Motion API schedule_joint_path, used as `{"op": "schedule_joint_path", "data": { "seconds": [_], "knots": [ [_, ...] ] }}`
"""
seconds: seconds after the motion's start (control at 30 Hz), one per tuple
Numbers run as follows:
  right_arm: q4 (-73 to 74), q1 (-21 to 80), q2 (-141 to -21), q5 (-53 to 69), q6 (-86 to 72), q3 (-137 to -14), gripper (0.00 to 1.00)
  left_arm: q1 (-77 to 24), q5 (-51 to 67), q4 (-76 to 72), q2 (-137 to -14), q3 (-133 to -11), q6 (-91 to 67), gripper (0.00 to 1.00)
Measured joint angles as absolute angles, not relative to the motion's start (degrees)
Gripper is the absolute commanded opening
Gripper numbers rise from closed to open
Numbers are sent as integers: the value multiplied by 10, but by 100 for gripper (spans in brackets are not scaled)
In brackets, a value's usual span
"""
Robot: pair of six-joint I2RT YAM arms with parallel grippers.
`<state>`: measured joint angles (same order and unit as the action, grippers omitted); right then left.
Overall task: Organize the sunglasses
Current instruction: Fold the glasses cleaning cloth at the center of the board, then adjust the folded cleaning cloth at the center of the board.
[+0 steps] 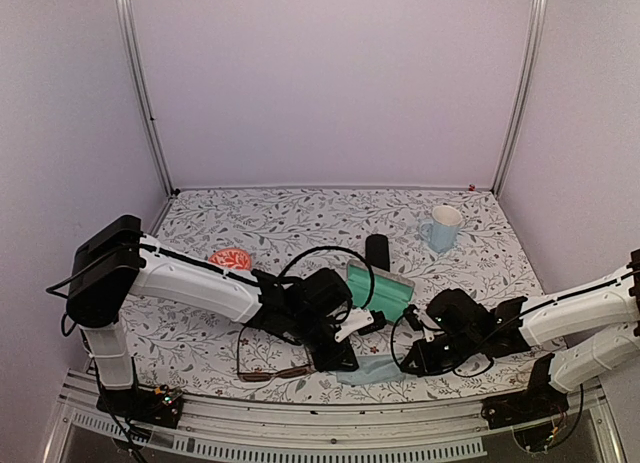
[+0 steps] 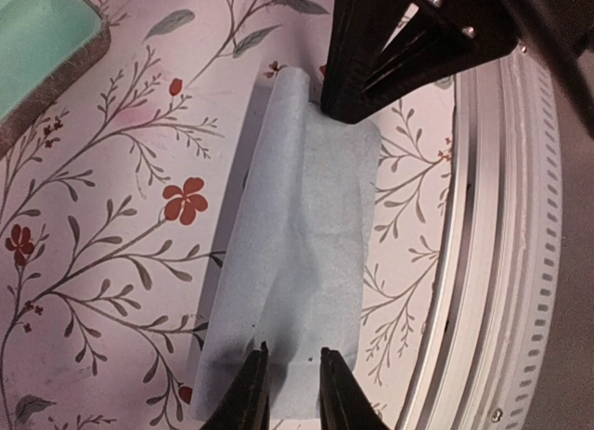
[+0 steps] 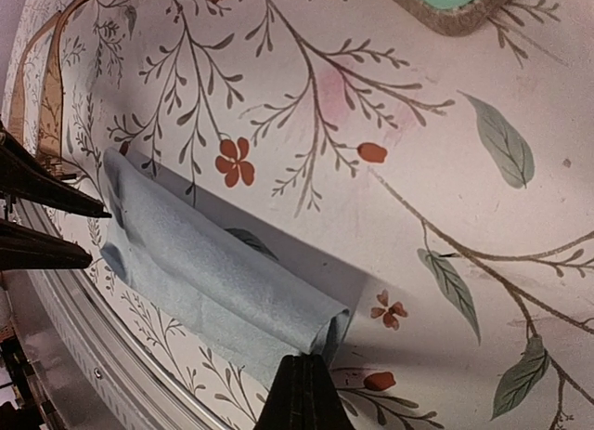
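Cloth (image 1: 372,370): flat on surface, sunglasses (image 1: 285,373) just beside.
Left gripper (image 2: 295,393): jaws narrowly apart over one end of the cloth.
Right gripper (image 3: 302,379): jaws pinching the other end of the cloth.

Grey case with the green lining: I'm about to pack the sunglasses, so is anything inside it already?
The grey case shows only bare green lining. The left gripper hides its near-left corner, so that part cannot be checked.

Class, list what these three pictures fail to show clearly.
1. Brown sunglasses: right wrist view, cut off by the left edge.
2. Red-and-white round dish: top view only, too small for detail.
3. Whether the right pincer pinches the cloth: right wrist view, its shut tips hide the contact.
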<state>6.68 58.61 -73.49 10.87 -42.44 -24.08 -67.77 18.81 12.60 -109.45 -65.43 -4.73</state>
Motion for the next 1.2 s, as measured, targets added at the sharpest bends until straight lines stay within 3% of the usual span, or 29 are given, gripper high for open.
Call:
{"op": "schedule_joint_path", "data": {
  "seconds": [1.2],
  "knots": [
    [87, 601, -703, 111, -452, -241, 0, -672, 187, 119, -1094, -647, -47, 21]
  ]
}}
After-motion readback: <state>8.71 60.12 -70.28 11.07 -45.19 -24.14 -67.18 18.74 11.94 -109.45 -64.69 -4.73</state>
